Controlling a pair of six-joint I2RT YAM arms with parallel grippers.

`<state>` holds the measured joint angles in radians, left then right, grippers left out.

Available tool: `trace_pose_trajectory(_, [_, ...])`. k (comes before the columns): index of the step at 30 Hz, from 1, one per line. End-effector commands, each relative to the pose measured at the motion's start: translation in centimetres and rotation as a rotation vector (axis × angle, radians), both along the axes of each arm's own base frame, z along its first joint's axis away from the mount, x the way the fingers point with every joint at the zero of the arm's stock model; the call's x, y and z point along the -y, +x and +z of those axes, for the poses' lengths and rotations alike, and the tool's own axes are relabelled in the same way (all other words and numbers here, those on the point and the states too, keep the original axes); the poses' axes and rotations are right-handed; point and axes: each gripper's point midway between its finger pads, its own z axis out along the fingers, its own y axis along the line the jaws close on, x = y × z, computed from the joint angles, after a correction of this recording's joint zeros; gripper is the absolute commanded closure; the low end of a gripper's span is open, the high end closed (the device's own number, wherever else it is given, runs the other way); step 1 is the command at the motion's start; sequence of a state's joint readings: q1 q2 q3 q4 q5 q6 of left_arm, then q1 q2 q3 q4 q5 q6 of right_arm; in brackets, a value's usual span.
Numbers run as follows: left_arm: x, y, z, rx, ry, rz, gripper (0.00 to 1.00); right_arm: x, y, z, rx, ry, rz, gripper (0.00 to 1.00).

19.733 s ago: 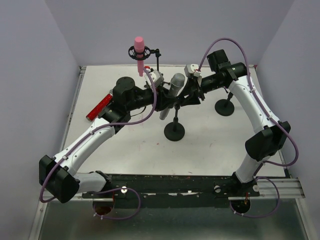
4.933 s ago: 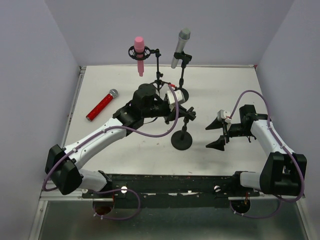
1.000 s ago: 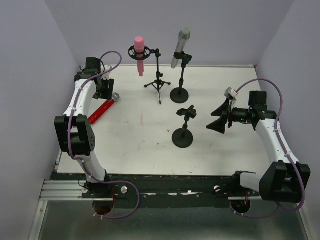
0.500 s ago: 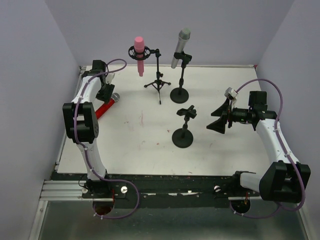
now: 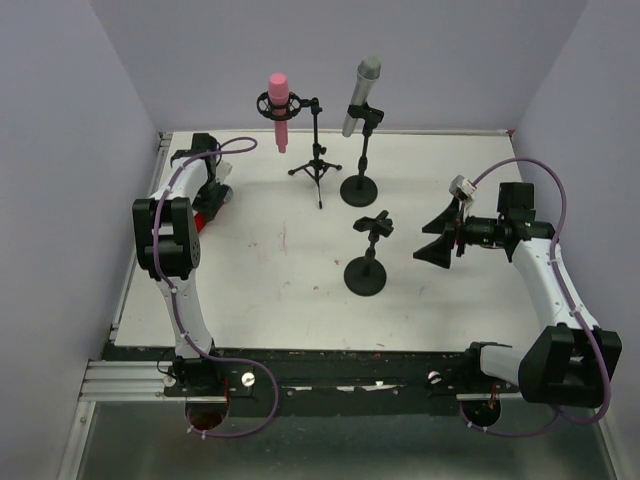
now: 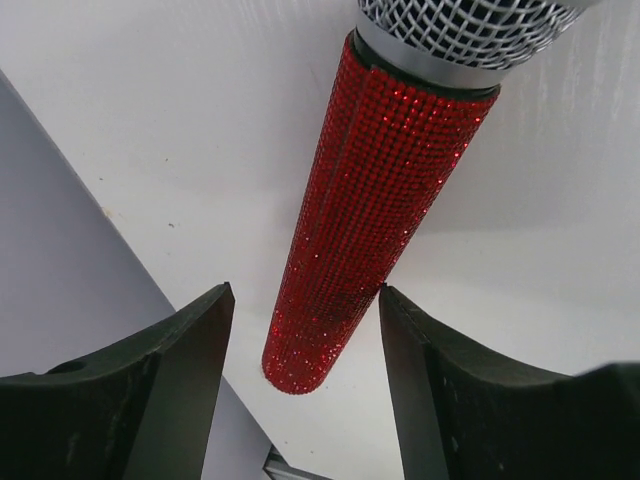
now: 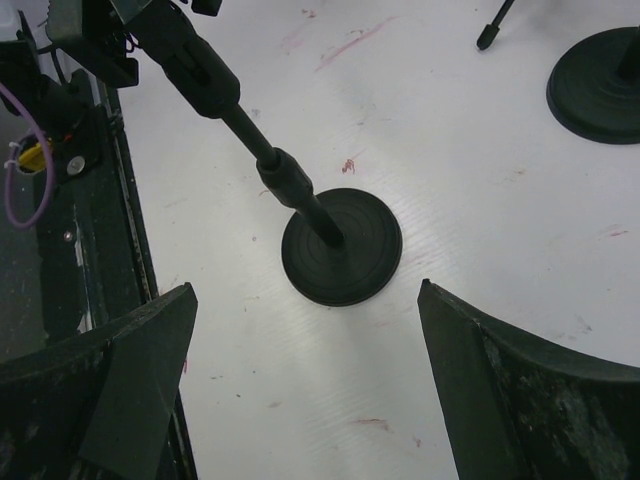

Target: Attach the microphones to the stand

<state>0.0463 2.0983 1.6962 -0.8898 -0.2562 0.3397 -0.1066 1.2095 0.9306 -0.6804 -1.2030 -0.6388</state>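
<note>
You have the right hand spread wide beside one black stand (round base) on the white counter.

The red microphone is crusted with tiny sparkling red studs, rough and glittery. Its head is silver wire mesh. The table is smooth matt white, faintly scuffed. The stand base looks matt black.

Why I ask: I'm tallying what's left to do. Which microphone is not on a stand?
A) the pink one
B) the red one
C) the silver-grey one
B: the red microphone lies on the table between the fingers of the left claw, while the pink microphone and the silver-grey microphone sit on stands.
</note>
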Motion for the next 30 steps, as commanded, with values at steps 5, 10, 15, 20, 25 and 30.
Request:
trace_pose_trajectory(5, [0.0,-2.2,-1.1,-0.099,-0.014,-0.032,0.38,-0.2,-0.3,2.0,0.051,0.02,0.027,0.0])
trace_pose_trajectory(10, [0.9,-3.3,-1.0,-0.106,-0.095,-0.015,0.43,-0.2,-0.4,2.1,0.054,0.014,0.028,0.0])
trace_pose_trajectory(15, [2.2,-4.0,-1.4,-0.138,-0.17,0.007,0.49,-0.2,-0.4,2.3,0.063,0.012,0.031,0.0])
trace_pose_trajectory(20, [3.6,-5.0,-1.7,-0.176,-0.233,0.062,0.5,-0.2,-0.5,2.3,0.063,0.012,0.031,0.0])
trace_pose_trajectory(25, [5.2,-6.7,-1.5,-0.174,-0.273,0.124,0.49,-0.2,-0.5,2.4,0.068,0.013,0.031,0.0])
trace_pose_trajectory(30, [7.1,-9.9,-1.1,-0.163,-0.295,0.141,0.46,-0.2,-0.6,2.6,0.077,0.013,0.031,0.0])
